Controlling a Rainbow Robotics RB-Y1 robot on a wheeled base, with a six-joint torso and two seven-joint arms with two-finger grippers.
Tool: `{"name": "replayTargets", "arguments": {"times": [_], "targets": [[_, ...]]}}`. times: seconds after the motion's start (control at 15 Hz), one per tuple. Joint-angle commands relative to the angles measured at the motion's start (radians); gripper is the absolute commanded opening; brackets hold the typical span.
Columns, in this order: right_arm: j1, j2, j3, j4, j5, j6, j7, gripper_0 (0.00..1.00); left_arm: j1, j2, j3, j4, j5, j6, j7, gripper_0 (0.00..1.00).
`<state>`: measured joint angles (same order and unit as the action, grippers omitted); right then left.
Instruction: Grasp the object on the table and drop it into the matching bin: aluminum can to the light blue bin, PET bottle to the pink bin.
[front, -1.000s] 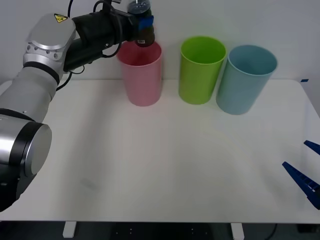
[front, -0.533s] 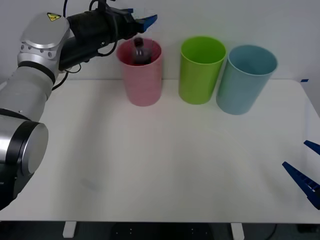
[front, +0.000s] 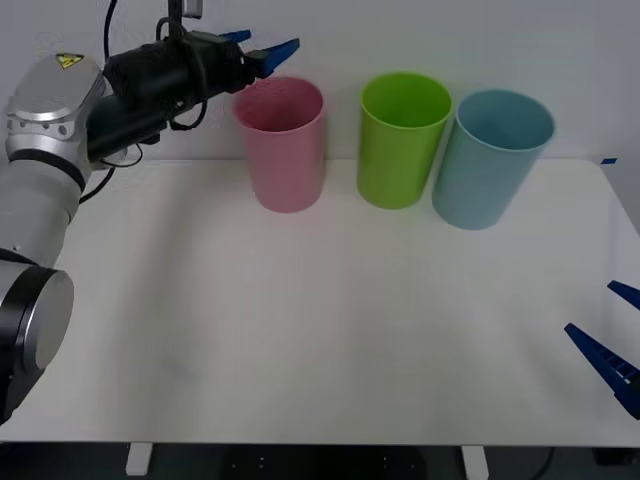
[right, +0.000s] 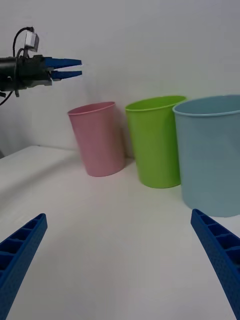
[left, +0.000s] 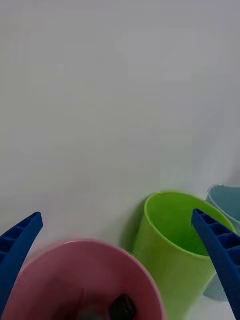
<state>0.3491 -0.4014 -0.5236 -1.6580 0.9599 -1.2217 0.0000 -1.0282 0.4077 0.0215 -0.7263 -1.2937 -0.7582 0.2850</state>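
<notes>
Because the PET bottle (left: 122, 306) now lies down inside the pink bin (front: 284, 150), its dark cap showing at the bottom in my left wrist view, my left jaws (front: 262, 52) hang spread and empty in the air, just behind and to the left of that bin's rim. I judge the drop made, and made into the right bin, since a plastic bottle belongs in pink and not in the light blue bin (front: 488, 160) at the far end of the row. The lime-green bin (front: 400, 140) stands between the two, close beside each. My left arm reaches in high from the left so that the jaws clear the tall rims. My right jaws (front: 606, 352) sit parked well above the near right edge of the table (front: 330, 330), spread wide, well apart from all three bins, out of the working arm's way.
</notes>
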Motion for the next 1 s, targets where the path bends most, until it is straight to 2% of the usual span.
{"name": "replayTargets", "arguments": {"times": [0.07, 0.33, 0.67, 1.0], "targets": [[0.000, 0.000, 0.000, 0.000, 0.000, 0.000, 0.000, 1.00, 0.105, 0.023, 0.000, -0.107, 0.087, -0.004, -0.043, 1.00], [0.000, 0.000, 0.000, 0.000, 0.000, 0.000, 0.000, 1.00, 0.280, 0.071, 0.000, -0.288, 0.191, -0.004, -0.047, 1.00], [0.000, 0.000, 0.000, 0.000, 0.000, 0.000, 0.000, 1.00, 0.493, 0.166, 0.017, -0.459, 0.315, -0.021, -0.083, 1.00], [0.000, 0.000, 0.000, 0.000, 0.000, 0.000, 0.000, 1.00, 0.761, 0.192, 0.192, -0.644, 0.340, -0.124, -0.113, 1.00]]}}
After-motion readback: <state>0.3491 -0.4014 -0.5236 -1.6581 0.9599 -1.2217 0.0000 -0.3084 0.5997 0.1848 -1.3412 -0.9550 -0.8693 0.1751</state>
